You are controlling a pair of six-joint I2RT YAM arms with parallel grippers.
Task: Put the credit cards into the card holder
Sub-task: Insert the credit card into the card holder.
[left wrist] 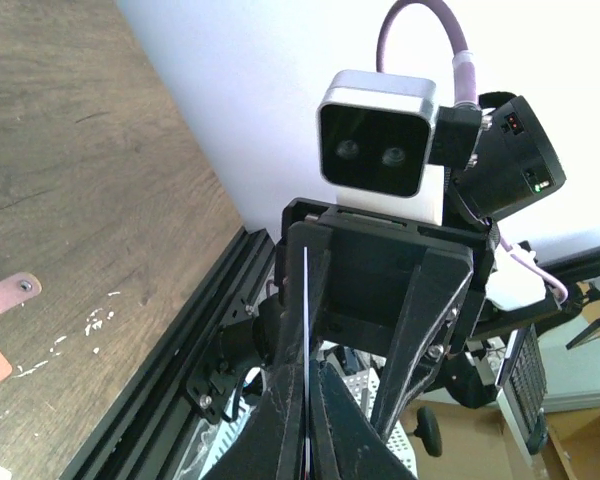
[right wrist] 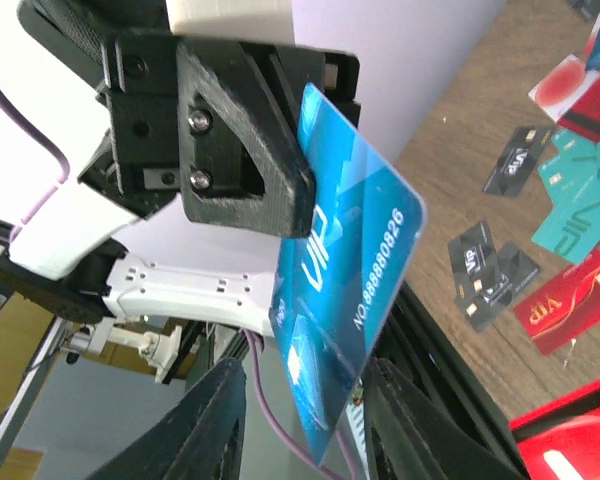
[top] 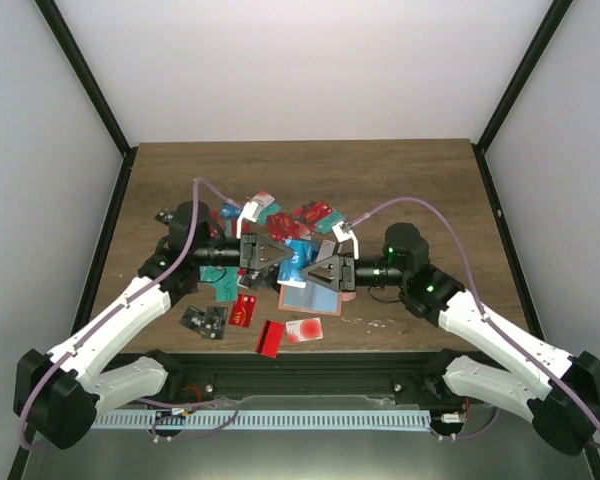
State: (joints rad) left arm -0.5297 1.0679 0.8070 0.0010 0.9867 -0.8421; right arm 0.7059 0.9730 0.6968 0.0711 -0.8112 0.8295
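Above the middle of the table: the left gripper (top: 280, 258) and the right gripper (top: 310, 272) point at each other, tip to tip, over the brown wooden tabletop (top: 400, 180).
Left arm pose: it rises from the near left corner, bends at an elbow on the far left, and its forearm runs level towards the right.
Left gripper state: its fingers are pressed flat on a glossy blue plastic card (right wrist: 345, 290) printed "VIP" with a row of numbers. The left wrist view shows that card edge-on as a thin pale line between the black fingers.
Right arm pose: it rises from the near right corner, bends at an elbow on the right, and its forearm runs level towards the left.
Right gripper state: its fingers are spread apart and grip nothing. In the right wrist view the blue card's free corner hangs between them.
Card holder: the tan rounded leather-like pouch (top: 315, 302) lies flat on the table just below the two grippers.
Loose cards: a heap of red and teal plastic cards (top: 280, 215) lies on the far side of the grippers. On the near side lie a bright red card (top: 269, 338), a white card with a red dot (top: 304, 330), a red VIP card (top: 245, 309) and black cards (top: 204, 319).
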